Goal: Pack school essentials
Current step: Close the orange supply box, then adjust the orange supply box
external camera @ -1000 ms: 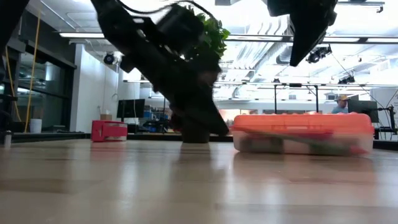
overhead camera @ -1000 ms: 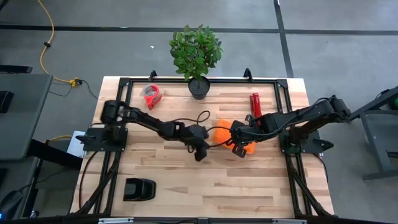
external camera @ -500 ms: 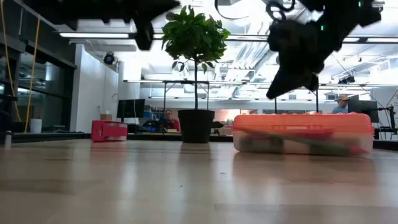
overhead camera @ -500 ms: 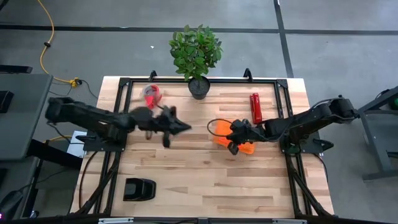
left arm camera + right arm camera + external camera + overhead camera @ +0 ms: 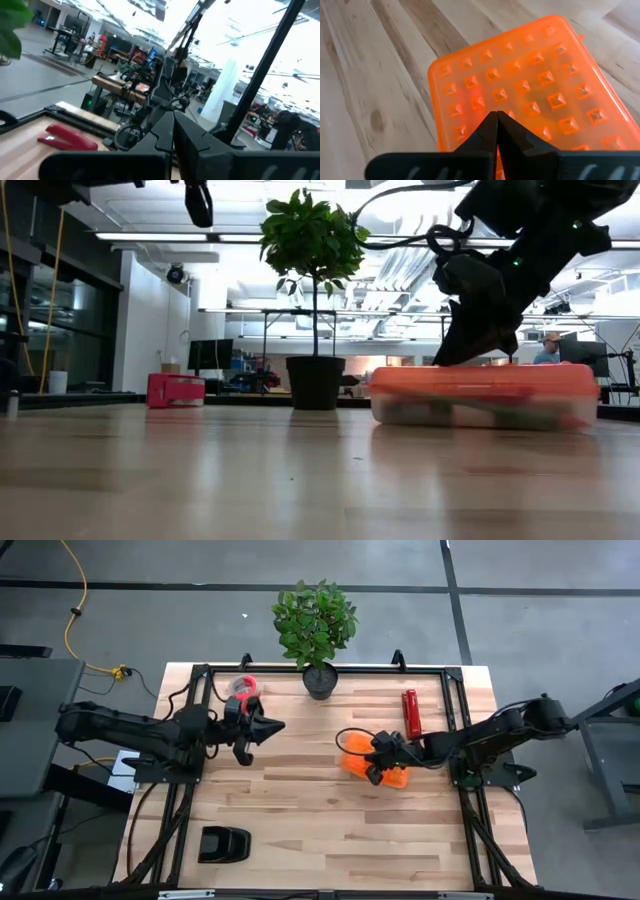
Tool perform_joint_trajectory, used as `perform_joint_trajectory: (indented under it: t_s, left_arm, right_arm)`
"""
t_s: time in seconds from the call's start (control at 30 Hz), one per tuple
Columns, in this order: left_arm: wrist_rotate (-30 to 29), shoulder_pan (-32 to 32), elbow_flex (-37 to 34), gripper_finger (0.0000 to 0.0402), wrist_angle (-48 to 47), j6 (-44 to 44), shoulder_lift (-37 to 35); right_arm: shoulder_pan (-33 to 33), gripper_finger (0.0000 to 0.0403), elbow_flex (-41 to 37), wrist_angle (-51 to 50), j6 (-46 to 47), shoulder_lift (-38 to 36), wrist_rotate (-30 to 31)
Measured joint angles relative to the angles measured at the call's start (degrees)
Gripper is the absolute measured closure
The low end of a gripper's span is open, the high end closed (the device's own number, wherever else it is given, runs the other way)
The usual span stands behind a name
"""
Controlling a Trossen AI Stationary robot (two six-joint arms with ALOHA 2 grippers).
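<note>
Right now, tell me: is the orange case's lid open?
No. In the right wrist view the studded lid of the orange case lies flat and closed under the shut right gripper.
</note>
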Motion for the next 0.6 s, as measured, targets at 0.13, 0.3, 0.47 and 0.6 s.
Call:
perform_joint_trajectory:
  t_s: [0.13,0.3,0.47,0.6]
  left_arm:
    - [-0.34,-0.02,-0.05,0.0401,-0.35,-1.69,1.29]
    - [-0.39,0.00,-0.05,0.0401,-0.20,-2.03,1.60]
    - [-1.72,0.00,-0.05,0.0401,-0.82,-1.30,1.60]
    - [-3.36,0.00,-0.05,0.0401,-1.04,-1.38,1.60]
  right_arm:
    - [-0.23,0.0403,0.58,1.60,-1.08,0.98,-0.21]
    - [-1.31,0.0403,4.49,-7.97,-6.27,-2.62,-0.65]
    - [-1.44,0.0403,6.96,-14.50,-7.61,-6.71,-0.90]
    - [-3.57,0.0403,7.83,-12.88,-5.35,-7.51,-0.50]
